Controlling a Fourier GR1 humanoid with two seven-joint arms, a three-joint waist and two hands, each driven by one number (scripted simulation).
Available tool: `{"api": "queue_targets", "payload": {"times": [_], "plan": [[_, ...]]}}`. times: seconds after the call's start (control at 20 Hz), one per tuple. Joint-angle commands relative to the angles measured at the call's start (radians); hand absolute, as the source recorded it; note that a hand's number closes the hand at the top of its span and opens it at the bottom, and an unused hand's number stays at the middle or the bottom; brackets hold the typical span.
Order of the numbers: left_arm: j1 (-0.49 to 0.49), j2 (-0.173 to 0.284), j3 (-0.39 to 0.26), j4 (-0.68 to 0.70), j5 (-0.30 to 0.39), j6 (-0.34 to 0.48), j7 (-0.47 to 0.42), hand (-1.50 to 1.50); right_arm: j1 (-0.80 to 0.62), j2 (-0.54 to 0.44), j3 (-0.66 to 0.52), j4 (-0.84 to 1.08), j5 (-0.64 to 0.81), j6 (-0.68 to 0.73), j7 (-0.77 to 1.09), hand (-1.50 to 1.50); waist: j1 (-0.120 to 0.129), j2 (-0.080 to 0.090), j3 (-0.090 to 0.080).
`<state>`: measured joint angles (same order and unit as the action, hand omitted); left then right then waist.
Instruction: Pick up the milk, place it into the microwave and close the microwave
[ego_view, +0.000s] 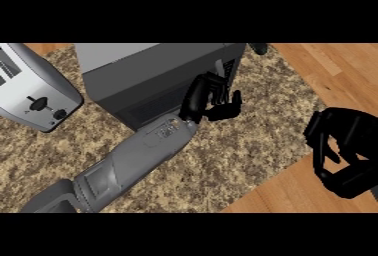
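We see the dark grey box-shaped microwave (159, 75) on the speckled granite counter (244, 145). The left hand (210, 100), fingers relaxed and grasping nothing, rests against its front right corner. The right hand (343, 150), well right of it, hangs released. The milk cannot be seen.

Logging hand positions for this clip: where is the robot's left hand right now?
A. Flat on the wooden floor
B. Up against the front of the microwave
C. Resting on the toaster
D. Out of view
B: the left hand reaches up from the grey forearm and sits against the dark front of the microwave, well clear of the toaster at the left.
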<state>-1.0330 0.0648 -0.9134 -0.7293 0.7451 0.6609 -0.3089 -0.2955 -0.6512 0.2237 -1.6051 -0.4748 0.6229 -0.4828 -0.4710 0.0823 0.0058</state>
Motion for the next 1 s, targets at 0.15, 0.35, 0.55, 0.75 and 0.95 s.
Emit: {"api": "queue_targets", "payload": {"times": [0.15,0.35,0.55,0.75,0.95], "plan": [[-0.090,-0.061,0.000,0.021,0.004,0.000,-0.011,1.50,0.006,-0.004,0.025,-0.052,-0.012,0.046,-0.021,1.50,-0.033,0.009,0.001],[-0.058,-0.061,0.111,0.035,0.060,0.137,-0.046,1.50,0.025,-0.005,0.021,-0.075,-0.029,0.031,-0.011,1.50,0.005,-0.003,-0.006],[0.021,-0.063,0.162,-0.013,0.212,0.007,0.081,1.50,0.059,-0.034,0.124,-0.111,-0.011,0.091,0.058,1.50,0.021,0.038,-0.017],[0.051,-0.065,0.272,-0.038,0.310,-0.040,0.030,1.50,0.112,-0.002,0.173,-0.141,-0.025,0.070,0.076,1.50,0.064,0.029,-0.017],[0.077,-0.065,0.281,-0.014,0.366,-0.117,0.019,1.50,0.154,0.015,0.187,-0.189,-0.031,0.032,0.085,1.50,0.077,0.019,-0.015]]}}
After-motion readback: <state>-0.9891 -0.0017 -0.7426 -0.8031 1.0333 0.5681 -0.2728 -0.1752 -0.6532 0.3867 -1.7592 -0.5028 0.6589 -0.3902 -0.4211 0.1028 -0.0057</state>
